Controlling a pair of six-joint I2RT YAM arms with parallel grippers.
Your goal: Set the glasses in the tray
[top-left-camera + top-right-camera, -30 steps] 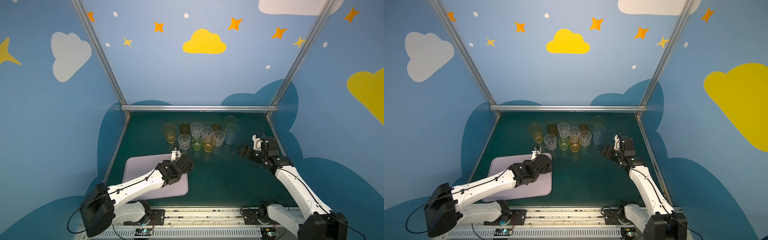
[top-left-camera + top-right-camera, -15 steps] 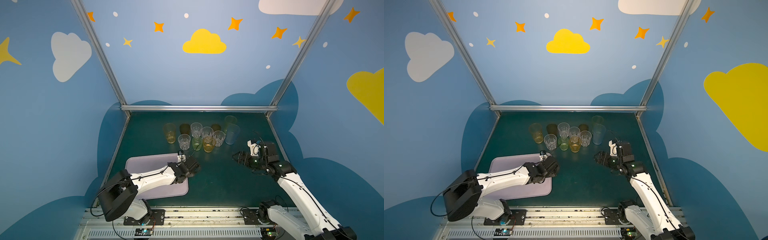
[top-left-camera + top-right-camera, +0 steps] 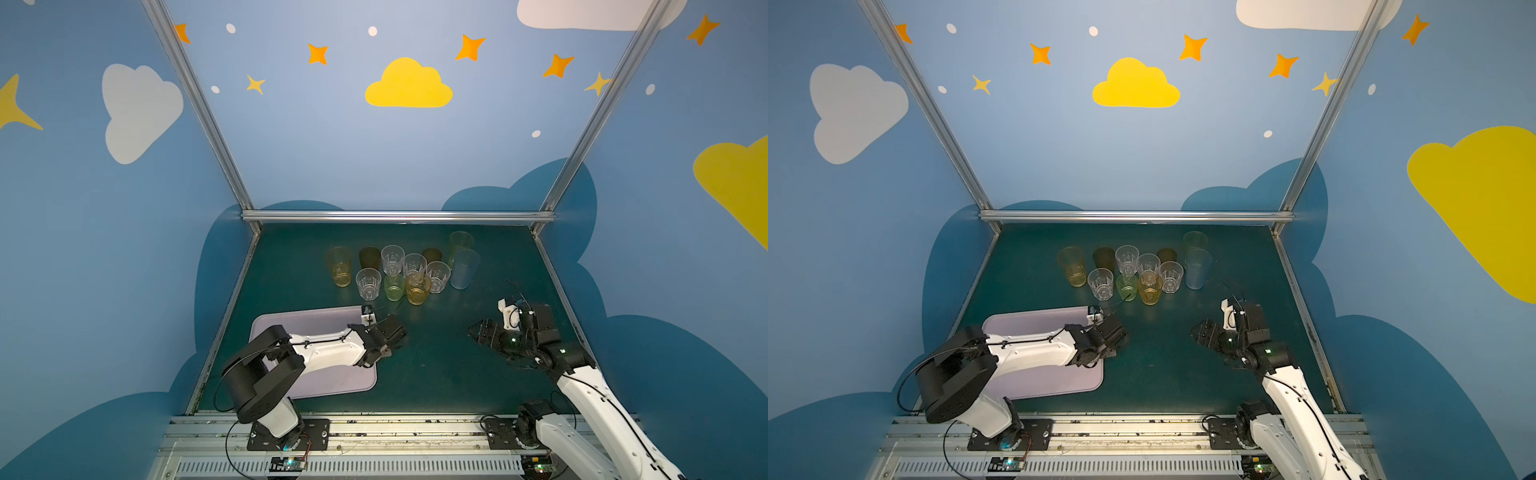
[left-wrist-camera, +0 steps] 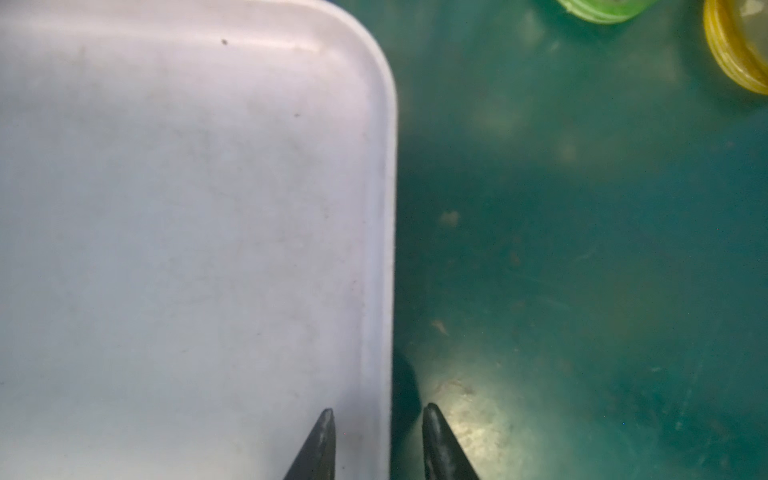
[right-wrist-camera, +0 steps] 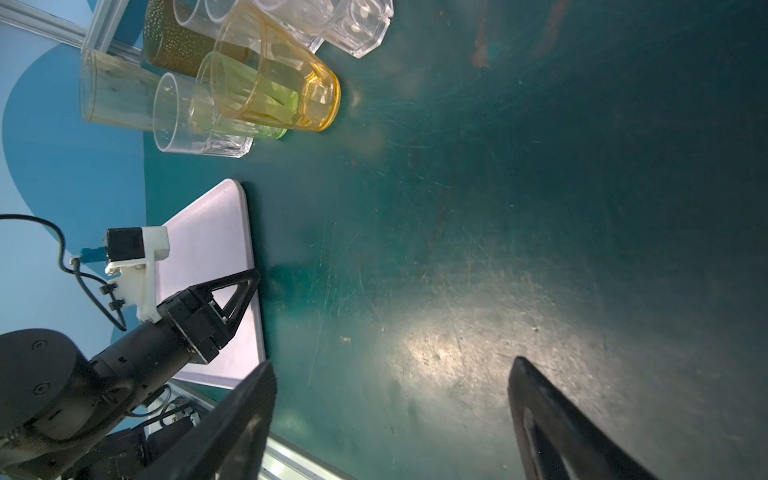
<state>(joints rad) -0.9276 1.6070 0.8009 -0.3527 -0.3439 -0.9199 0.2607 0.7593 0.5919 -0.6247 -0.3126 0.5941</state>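
left gripper [image 4: 379, 413] straddled the rim of the tray [image 3: 332, 382], fingers narrowly apart (contact unclear). right gripper [image 5: 392, 363] gaped wide, empty, over the table [image 3: 436, 374]. 11 glasses [image 3: 414, 266] stood clustered beyond the tray.

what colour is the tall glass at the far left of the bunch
Translucent yellow. The tall glass shows best in a top view.

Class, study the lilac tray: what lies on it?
The tray shows no glass on its visible surface; the left arm stretched over it hides a strip. The glasses stand on the table beyond.
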